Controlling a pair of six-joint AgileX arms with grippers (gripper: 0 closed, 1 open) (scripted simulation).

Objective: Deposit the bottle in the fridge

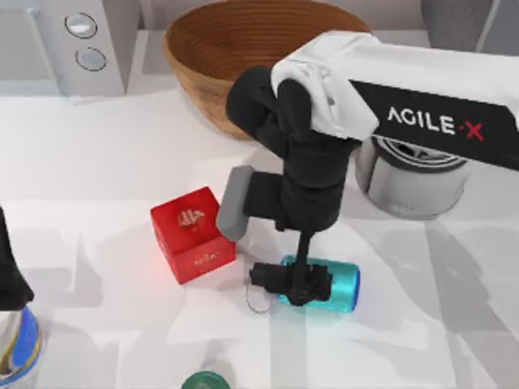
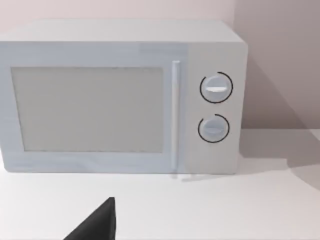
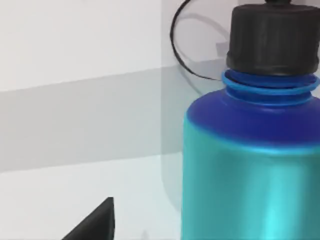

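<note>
White table (image 1: 97,170), bottle (image 1: 328,284) lying near red cube (image 1: 192,235), wooden bowl (image 1: 235,49), microwave (image 1: 69,40)

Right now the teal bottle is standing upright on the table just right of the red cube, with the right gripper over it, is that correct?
Not quite: the bottle lies on its side, as the top view shows. It is on the table right of the red cube, with the right gripper over it.

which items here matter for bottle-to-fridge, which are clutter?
Job:
- bottle, lying on its side on the table
- right gripper, down over the bottle's neck end

Clutter:
- red cube
- wooden bowl
- microwave
- kettle
- green cap
- larger bottle
</note>
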